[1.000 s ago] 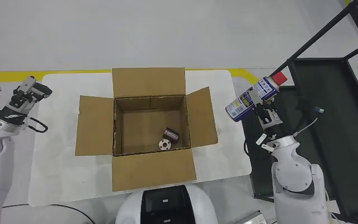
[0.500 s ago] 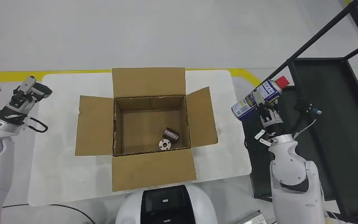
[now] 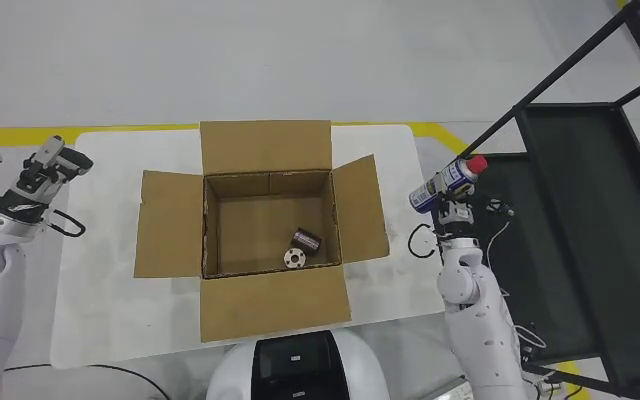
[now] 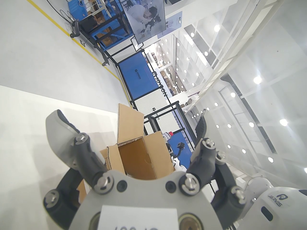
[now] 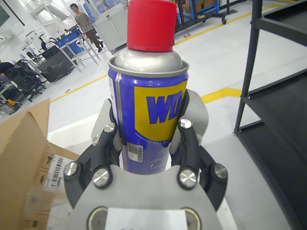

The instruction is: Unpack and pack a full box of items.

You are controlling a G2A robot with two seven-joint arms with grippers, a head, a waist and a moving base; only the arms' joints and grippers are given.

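Observation:
An open cardboard box [image 3: 268,225] sits mid-table with its flaps spread; inside lie a small dark cylinder [image 3: 306,239] and a round metal part [image 3: 293,258]. My right gripper [image 5: 148,118] is shut on a blue and yellow spray can [image 5: 147,104] with a red cap, held just off the table's right edge, right of the box; from above the spray can [image 3: 446,183] tilts toward the black shelf. My left gripper [image 4: 129,123] stands open and empty past the table's left edge, and the left gripper [image 3: 50,165] is well clear of the box [image 4: 141,154].
A black metal shelf rack [image 3: 570,210] stands right of the white table [image 3: 110,260]. Yellow floor tape [image 3: 440,130] runs behind the table. White tabletop lies bare around the box on the left and front.
My right arm has drawn the spray can lower and slightly left, turning it more upright; the arm now stands closer to the table's right edge. The left arm has not moved.

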